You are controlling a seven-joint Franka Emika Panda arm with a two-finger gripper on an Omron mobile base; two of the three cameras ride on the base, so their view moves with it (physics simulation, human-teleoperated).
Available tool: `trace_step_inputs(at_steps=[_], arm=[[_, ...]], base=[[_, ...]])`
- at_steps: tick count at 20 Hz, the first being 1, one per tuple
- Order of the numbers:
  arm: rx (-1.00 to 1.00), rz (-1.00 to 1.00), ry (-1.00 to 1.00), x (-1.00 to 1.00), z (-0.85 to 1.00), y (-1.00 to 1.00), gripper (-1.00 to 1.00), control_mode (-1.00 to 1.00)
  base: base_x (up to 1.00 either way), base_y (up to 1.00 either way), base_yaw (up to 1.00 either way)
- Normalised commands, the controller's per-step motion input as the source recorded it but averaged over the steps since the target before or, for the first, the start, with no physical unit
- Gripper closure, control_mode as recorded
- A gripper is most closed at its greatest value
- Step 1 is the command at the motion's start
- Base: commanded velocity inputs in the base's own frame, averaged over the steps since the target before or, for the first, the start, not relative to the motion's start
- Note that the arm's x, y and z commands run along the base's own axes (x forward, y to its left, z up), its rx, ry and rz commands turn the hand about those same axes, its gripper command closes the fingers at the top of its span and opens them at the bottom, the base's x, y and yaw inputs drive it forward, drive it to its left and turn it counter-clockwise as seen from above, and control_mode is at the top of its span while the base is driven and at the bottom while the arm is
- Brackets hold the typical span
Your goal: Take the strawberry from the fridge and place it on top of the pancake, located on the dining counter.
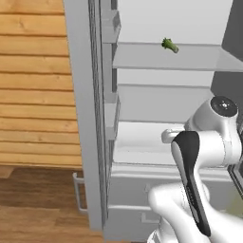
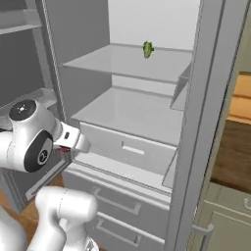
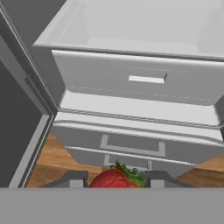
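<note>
The strawberry (image 3: pixel 113 178), red with a green leafy top, sits between my two dark fingertips (image 3: pixel 75 178) at the bottom of the hand view; my gripper (image 3: pixel 116 180) is shut on it. A speck of red, the strawberry (image 2: pixel 62 150), also peeks from under the white hand in the right base view, in front of the open fridge (image 2: pixel 132 115). The gripper is outside the fridge, before its lower drawers (image 3: pixel 131 148), above the wood floor. The pancake and the dining counter are out of view.
A green leafy vegetable (image 1: pixel 169 45) (image 2: pixel 147 49) lies on the upper shelf. The open fridge doors stand on both sides, one at left (image 1: pixel 85 118) and one at right (image 2: pixel 206 122). A pale inner drawer (image 3: pixel 140 76) faces the hand. Wood-panelled wall (image 1: pixel 33 80) at left.
</note>
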Motion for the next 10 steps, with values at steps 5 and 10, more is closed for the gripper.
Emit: trace_step_inputs(at_steps=[5,10], arm=[[0.00,0.00,0.00,0.00,0.00,0.00,1.00,1.00],[0.00,0.00,0.00,0.00,0.00,0.00,1.00,1.00]], base=[[-0.47,-0.18,0.53],[-0.94,0.00,0.49]])
